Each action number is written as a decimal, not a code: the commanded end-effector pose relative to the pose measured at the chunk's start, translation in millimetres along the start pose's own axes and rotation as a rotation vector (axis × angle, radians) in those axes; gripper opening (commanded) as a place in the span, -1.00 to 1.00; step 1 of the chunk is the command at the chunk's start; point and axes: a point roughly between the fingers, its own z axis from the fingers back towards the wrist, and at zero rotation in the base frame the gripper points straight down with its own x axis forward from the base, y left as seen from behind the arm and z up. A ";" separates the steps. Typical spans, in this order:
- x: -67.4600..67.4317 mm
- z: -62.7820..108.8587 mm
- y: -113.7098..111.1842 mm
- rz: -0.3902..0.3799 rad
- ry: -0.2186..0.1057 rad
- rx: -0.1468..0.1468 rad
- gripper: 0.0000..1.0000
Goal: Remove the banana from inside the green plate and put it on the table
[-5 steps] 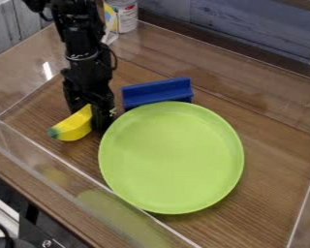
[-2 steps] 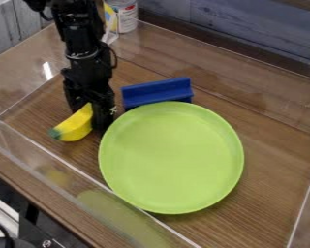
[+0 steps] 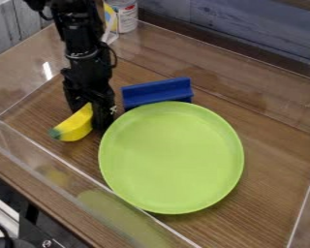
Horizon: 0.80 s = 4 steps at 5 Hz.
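1. One banana [image 3: 74, 124] lay on the one table [image 3: 267, 108], outside the plate [image 3: 170, 157].
2. One gripper [image 3: 93, 108], fingers apart, was at the banana.
3. One plate, one blue block [image 3: 158, 93].

light: bright, fairly even | source: cannot tell | glare: pale sheen on wood [image 3: 18, 70] at upper left, bright streaks along clear wall [image 3: 86, 178] | shadows: soft, dark beneath the plate's [image 3: 172, 158] lower edge | quality: small, grainy, soft detail

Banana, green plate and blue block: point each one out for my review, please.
Banana [image 3: 73, 125]: camera view, middle of its yellow body.
Green plate [image 3: 170, 159]: camera view, bare inner surface.
Blue block [image 3: 159, 94]: camera view, its side.
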 end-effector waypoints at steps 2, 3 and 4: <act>3.6 8.6 8.2 0.026 -0.027 0.010 1.00; 3.6 9.0 8.8 0.032 -0.024 0.008 1.00; 3.8 9.3 9.4 0.037 -0.022 0.006 1.00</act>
